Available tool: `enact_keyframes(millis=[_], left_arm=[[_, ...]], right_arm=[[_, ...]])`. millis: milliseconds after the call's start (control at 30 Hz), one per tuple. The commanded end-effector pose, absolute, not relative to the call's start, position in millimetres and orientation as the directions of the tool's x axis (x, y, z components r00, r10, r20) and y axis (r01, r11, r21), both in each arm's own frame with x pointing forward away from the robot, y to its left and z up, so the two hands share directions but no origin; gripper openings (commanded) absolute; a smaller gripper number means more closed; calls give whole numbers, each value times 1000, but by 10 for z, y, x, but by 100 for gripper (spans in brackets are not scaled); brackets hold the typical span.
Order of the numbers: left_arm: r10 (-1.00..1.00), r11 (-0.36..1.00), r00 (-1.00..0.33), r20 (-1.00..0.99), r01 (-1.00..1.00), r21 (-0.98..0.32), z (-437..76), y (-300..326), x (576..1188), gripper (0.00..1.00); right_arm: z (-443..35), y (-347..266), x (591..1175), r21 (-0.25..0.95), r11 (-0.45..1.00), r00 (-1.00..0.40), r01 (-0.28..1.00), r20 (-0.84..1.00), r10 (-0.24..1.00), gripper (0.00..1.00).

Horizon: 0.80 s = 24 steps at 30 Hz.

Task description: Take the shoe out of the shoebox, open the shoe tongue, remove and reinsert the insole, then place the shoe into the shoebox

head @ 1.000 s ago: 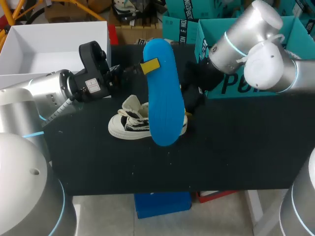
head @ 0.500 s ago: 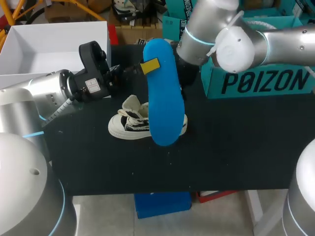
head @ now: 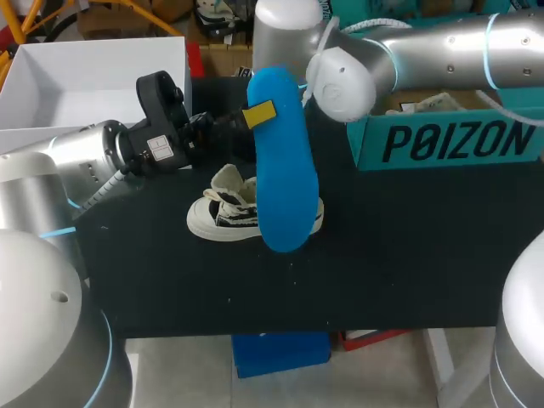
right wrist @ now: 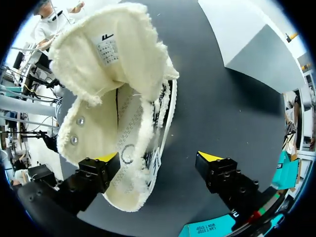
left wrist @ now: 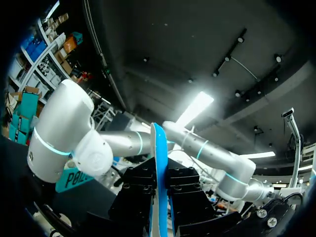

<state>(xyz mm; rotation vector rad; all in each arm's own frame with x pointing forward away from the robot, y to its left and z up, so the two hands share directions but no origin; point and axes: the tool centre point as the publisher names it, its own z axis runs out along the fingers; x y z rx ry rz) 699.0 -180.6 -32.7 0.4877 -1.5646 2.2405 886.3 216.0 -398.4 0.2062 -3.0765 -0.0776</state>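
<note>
Left gripper (head: 257,115), entering from the left edge of the head view, is clamped on the long bright-blue foam insole (head: 282,170) near its upper end. The left wrist view shows the insole edge-on, pinched between the black fingers. Most of the insole hangs free down the middle of the frame. Its lower end overlaps the low black-and-cream canvas shoe with fleecy lining (head: 223,212), which sits on the black table (head: 408,255) at centre; I cannot tell whether the two touch.

The right gripper (right wrist: 158,160) hovers over that shoe with its fingers apart. One yellow tip is at the shoe's fleecy side and the other is over bare table beside it, with the fleecy cream tongue (right wrist: 106,44) folded back ahead of them. The teal cardboard shoebox (head: 442,144) sits at the right of the head view, apart from the shoe.

The main risk, as I judge it, is the crowding at upper centre. The right arm reaches across close to the insole, and a brush could twist it or knock it out of so narrow a hold. A grip so near one end also lets the free end swing, so it may catch on the shoe's collar instead of sliding in. If the right fingers shut as they stand, they may nip only lining or shove the unrestrained shoe sideways.
</note>
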Motion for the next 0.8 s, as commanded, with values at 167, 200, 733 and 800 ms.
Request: enact_keyframes(millis=[167,200,733,800], left_arm=[[94,-322,-875,475,-478,-817,-331,-1814,6980,0],[94,-322,-875,475,-478,-817,-331,-1814,6980,0],[94,-322,-875,475,-478,-817,-331,-1814,6980,0],[94,-322,-875,475,-478,-817,-331,-1814,6980,0]], right_arm=[[-4106,2217,8881,-153,980,-991,-126,66,-117,100],[-4116,2214,8876,-148,981,-991,-122,65,-114,100],[-4253,2169,8848,1,997,-993,-81,83,-81,0],[-4253,2169,8848,1,997,-993,-81,83,-81,0]])
